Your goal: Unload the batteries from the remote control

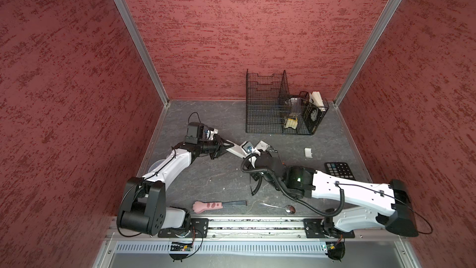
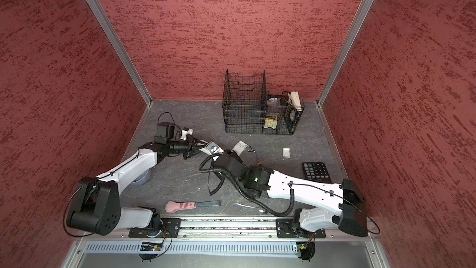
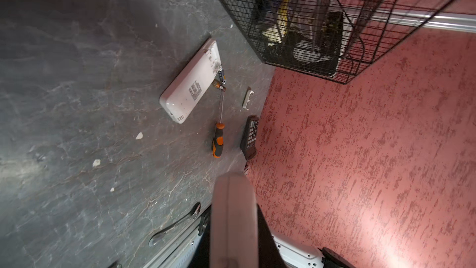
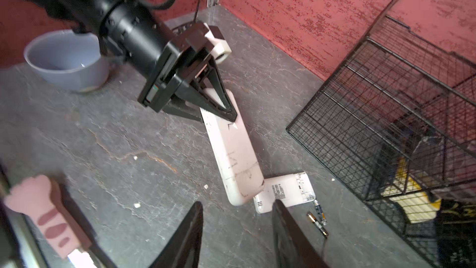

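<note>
Beside the remote control [image 4: 286,192] lie batteries [image 4: 318,216]; spread right gripper [image 4: 238,203] should straddle one squarely; left gripper [image 4: 222,114] pinches white bar [image 4: 237,155].

Scuffed white plastic remote [image 3: 190,83], matt stone-look table [image 3: 77,99], black wire basket [image 1: 270,114]

Three mottled red walls [image 1: 231,34] rise around the grey, veined counter [image 1: 206,176]. Aluminium strips [image 1: 134,37] line the corners above that counter.

Even reddish light, blurred wrist-view edges
</note>
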`<action>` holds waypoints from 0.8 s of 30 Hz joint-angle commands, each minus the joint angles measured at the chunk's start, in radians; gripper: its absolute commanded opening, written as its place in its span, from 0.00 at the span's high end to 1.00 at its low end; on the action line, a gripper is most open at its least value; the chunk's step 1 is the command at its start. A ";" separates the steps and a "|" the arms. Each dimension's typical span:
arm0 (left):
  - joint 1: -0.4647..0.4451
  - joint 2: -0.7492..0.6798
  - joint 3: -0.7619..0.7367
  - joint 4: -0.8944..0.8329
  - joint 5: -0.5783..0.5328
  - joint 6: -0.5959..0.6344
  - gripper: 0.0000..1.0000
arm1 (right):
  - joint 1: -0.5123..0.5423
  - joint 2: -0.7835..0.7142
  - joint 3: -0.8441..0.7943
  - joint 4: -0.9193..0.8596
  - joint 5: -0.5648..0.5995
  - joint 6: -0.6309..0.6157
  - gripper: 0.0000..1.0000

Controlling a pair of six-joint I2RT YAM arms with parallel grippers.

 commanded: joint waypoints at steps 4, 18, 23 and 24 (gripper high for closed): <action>-0.062 -0.009 -0.186 0.787 -0.102 -0.251 1.00 | -0.088 -0.032 0.016 -0.067 -0.089 0.385 0.53; -0.204 0.248 -0.338 1.474 -0.244 -0.456 1.00 | -0.385 -0.265 -0.202 -0.010 -0.272 0.722 0.52; -0.241 0.253 -0.335 1.473 -0.274 -0.431 1.00 | -0.444 -0.240 -0.190 -0.009 -0.368 0.715 0.51; -0.243 0.257 -0.338 1.475 -0.279 -0.432 1.00 | -0.452 -0.234 -0.189 -0.009 -0.380 0.715 0.51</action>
